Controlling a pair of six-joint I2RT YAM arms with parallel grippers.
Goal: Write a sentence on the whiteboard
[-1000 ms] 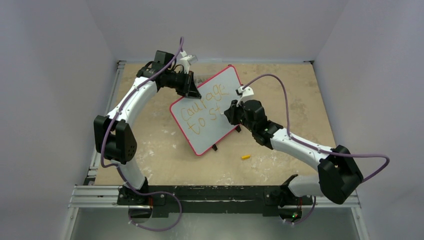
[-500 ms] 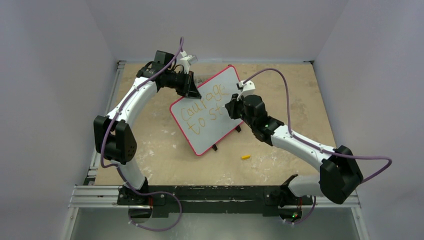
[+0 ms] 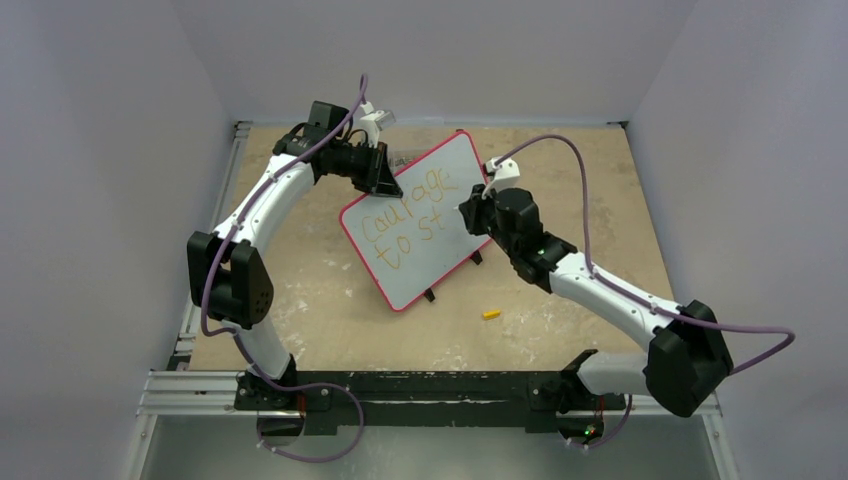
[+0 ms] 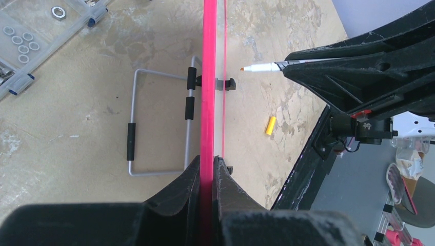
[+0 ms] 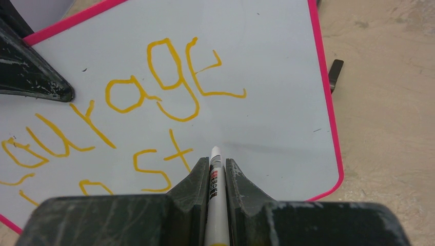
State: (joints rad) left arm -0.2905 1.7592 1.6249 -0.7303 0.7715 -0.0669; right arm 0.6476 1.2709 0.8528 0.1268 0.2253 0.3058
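Note:
The whiteboard (image 3: 425, 250) stands tilted on the table, its red-pink rim edge-on in the left wrist view (image 4: 209, 77). My left gripper (image 3: 384, 178) (image 4: 206, 166) is shut on its upper left rim. The sentence (image 3: 405, 210) (image 5: 169, 82) reads "courage" with "to st" below it in orange-yellow. My right gripper (image 3: 468, 214) (image 5: 216, 163) is shut on a white marker (image 5: 216, 192) (image 4: 262, 66). It points at the blank face (image 5: 267, 61) just right of the "t". Seen from the left wrist, a small gap separates the tip from the board.
A yellow marker cap (image 3: 491, 314) (image 4: 270, 125) lies on the table in front of the board. A wire stand (image 4: 159, 123) props the board from behind. A clear parts box (image 4: 28, 43) holding washers sits behind it. Black clips (image 3: 430, 295) grip the lower rim.
My right gripper has carried the marker to the right and slightly farther back, off the "t" to blank board. The left arm and the board have not moved.

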